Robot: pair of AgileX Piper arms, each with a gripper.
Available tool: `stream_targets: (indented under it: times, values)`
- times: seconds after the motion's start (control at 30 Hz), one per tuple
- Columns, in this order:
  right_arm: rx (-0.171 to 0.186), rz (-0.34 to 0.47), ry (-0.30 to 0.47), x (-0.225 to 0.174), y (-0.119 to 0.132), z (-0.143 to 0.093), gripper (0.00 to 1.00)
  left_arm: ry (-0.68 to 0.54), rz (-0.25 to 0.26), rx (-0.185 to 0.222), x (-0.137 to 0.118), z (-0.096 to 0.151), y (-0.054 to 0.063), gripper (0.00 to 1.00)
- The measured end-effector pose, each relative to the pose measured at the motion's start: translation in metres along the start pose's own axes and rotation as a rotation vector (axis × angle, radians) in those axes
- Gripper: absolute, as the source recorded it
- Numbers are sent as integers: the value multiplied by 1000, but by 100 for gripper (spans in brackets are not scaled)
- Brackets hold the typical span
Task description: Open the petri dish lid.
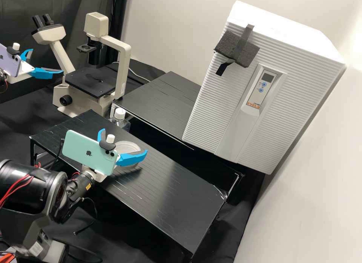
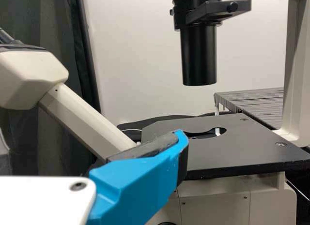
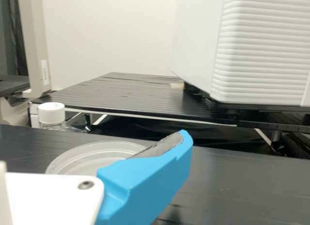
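Petri dish (image 1: 127,146) partly hidden.

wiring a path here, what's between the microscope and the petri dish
In the high view, a white-capped bottle stands between the microscope and the petri dish, just past the far edge of the black bench.

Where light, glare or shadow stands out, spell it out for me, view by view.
High view: the wall glows brightest towards the right edge, a faint sheen lies on the black table, and the space beneath it is deep in shadow. Left wrist view: a dark curtain against a bright wall. Right wrist view: the petri dish catches pale light along its rim.
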Motion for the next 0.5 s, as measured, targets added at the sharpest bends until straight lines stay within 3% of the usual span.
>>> stream_targets:
  times: [0.5]
  values:
    - [-6,-33,-29,-3,-6,-2,100,0,0,0,0,0,0,100]
